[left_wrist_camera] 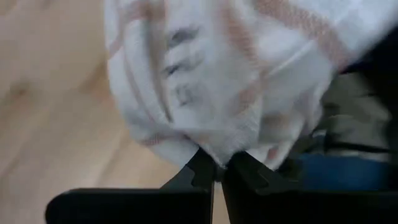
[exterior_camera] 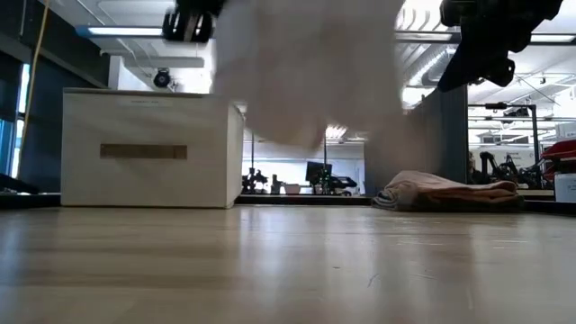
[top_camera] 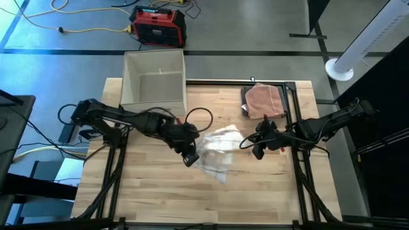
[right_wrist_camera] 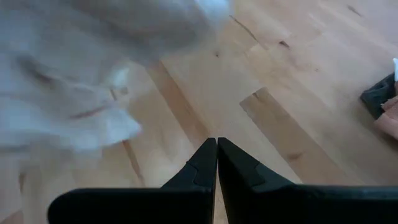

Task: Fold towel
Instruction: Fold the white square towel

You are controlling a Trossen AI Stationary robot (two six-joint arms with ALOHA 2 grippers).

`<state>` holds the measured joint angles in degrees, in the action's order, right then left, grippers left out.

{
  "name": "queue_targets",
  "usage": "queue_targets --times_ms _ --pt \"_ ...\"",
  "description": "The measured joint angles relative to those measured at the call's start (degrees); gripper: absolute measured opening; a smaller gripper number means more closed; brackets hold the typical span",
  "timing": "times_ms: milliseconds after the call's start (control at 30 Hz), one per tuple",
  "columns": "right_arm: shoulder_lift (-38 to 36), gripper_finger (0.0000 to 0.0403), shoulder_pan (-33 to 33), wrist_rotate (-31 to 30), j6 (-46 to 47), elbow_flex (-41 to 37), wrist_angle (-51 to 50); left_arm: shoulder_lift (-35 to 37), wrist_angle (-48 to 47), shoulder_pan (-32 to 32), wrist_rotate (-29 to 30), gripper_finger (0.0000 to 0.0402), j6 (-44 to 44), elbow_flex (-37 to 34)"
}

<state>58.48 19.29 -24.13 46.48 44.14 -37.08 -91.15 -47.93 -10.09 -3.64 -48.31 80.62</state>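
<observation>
Light is bright and even, coming from ceiling strip lights [exterior_camera: 117, 31] in the low view. The white towel [exterior_camera: 310, 67] is blurred there and in both wrist views, perhaps from motion. Shadows on the surface [top_camera: 153, 185] are faint.

Low view: the white towel [exterior_camera: 315, 67] is blurred and cut off by the top edge; its upper part and whatever holds it are not seen. Both arms are cropped there too. Left wrist view: the towel's pinched edge is hidden between the left gripper [left_wrist_camera: 219, 173] fingertips. Right wrist view: the towel is smeared, its folds unreadable.
</observation>
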Motion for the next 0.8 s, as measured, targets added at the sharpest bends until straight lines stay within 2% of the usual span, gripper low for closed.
queue_targets --times_ms 133,200,400,800 --pt "0.0 0.0 0.0 1.4 0.0 0.0 0.0 -1.2 4.8 0.5 7.2 0.0013 0.0 -5.8" --pt "0.0 0.0 0.0 2.2 0.0 0.0 -0.1 -2.5 5.8 0.4 7.6 0.0031 -0.1 -8.4" --pt "0.0 0.0 0.0 3.0 0.0 0.0 -1.6 -3.6 5.4 0.3 0.6 0.0109 -3.7 -11.0" --pt "0.2 0.0001 -0.3 5.7 -7.1 0.0 3.0 4.4 -9.0 -3.3 -5.4 0.0211 -8.5 -11.0"
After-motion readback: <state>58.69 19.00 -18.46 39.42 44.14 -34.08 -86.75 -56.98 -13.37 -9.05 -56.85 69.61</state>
